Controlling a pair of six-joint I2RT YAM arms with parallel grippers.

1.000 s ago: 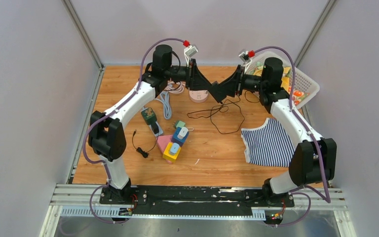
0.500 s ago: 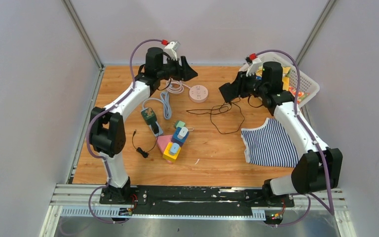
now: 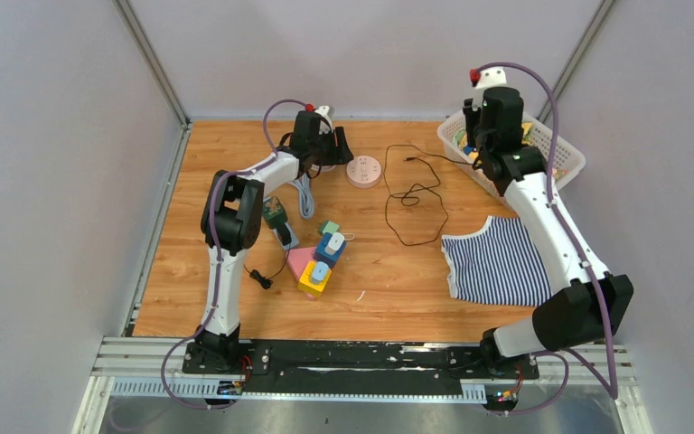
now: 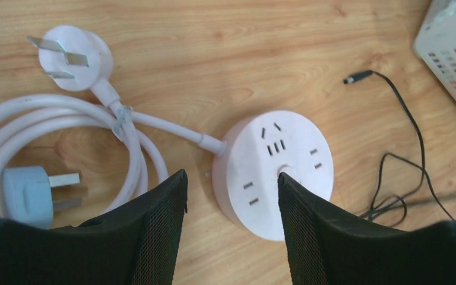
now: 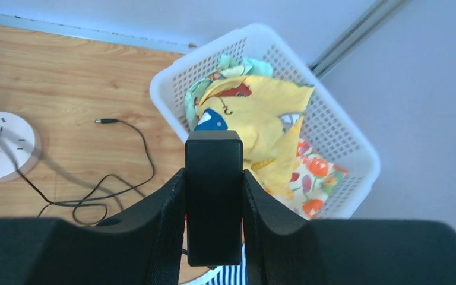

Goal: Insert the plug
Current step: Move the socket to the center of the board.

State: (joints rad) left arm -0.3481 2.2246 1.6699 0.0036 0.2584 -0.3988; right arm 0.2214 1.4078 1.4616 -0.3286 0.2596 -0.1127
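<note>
Right wrist view: right end effector [image 5: 214, 178] pinches seemingly the black rectangular plug [image 5: 214, 154], now withdrawn far right by the white mesh basket [image 5: 172, 86]; left end effector [image 4: 231, 181], newly spread, flanks the round white socket [image 4: 279, 160], still unplugged

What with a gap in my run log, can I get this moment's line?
left gripper: open, over round socket | right gripper: shut on black adapter, away from socket | inserted: no

bottom end of the black adapter [image 5: 213, 196] is visible on the right wrist cam, and the white cable coil [image 4: 53, 102] runs off the left wrist view
</note>
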